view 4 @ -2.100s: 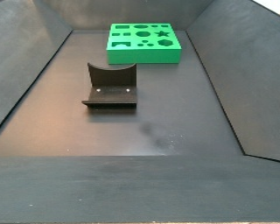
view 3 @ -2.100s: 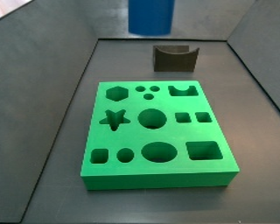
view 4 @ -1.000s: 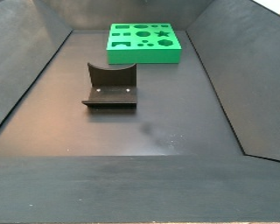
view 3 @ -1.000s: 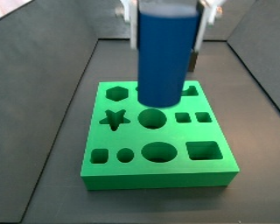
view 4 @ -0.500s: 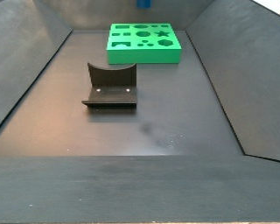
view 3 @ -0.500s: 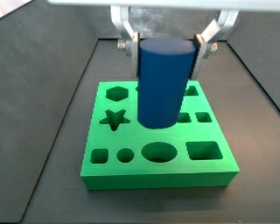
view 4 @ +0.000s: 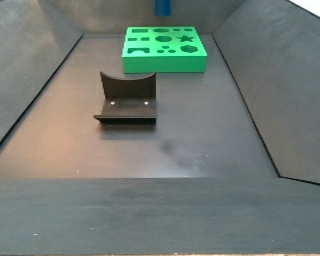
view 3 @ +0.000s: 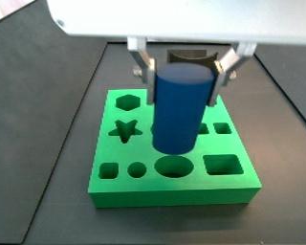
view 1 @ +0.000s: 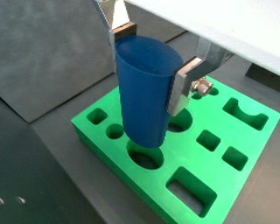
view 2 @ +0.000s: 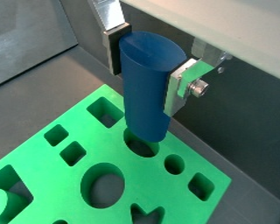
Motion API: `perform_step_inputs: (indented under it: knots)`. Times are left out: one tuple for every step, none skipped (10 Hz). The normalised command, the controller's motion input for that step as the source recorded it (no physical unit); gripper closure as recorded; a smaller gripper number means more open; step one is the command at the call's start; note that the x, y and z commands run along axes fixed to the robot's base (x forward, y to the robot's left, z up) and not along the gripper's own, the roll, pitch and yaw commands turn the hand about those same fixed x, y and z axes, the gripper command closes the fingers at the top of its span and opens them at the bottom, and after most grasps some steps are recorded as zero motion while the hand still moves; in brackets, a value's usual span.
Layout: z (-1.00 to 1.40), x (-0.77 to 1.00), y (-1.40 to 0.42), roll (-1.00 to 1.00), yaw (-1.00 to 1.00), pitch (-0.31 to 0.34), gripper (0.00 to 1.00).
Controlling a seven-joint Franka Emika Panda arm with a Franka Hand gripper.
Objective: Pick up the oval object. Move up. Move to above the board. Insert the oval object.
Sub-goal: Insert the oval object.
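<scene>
In a wrist view, the gripper [view 1: 157, 59] is gripping the blue oval peg [view 1: 146, 96] by its upper end, one silver finger [view 1: 189, 77] pressing on each narrow side. The peg is hanging upright over the green board [view 1: 108, 144], its lower end sitting right above an oval hole, or perhaps just inside its mouth; I cannot tell which. Square and notched cut-outs are showing on the board beyond the peg.

In the second wrist picture, the gripper [view 2: 150, 58] is clamping the oval peg [view 2: 146, 86] between a finger [view 2: 187, 80] and its partner. The peg's bottom is covering most of a hole in the board [view 2: 206, 206], with a large round hole, small circles and squares lying around it.

In a side view, the gripper [view 3: 189, 58] is hanging over the middle of the board [view 3: 175, 196], closed on the top of the oval peg [view 3: 182, 107]. The peg is standing vertically, its lower end just above the large oval hole in the front row. A star and a hexagon hole are showing beside it.

In the remaining side view, the board [view 4: 164, 60] is lying at the far end of the dark floor, and the fixture [view 4: 125, 99] is standing well apart from it, nearer the camera. The gripper is not appearing here, only the lower part of the peg at the top edge.
</scene>
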Motion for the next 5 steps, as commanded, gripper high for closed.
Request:
perform_step_inputs:
  knots:
    - [-0.28,0.17,-0.04,0.11,0.00,0.000,1.00]
    - [-0.28,0.14,-0.03,0.10,0.00,0.000,1.00]
    - [-0.30,0.09,-0.01,0.11,0.00,0.000,1.00]
    - [-0.31,0.01,-0.01,0.12,0.01,0.000,1.00]
    - [-0.30,0.01,-0.01,0.08,0.00,0.000,1.00]
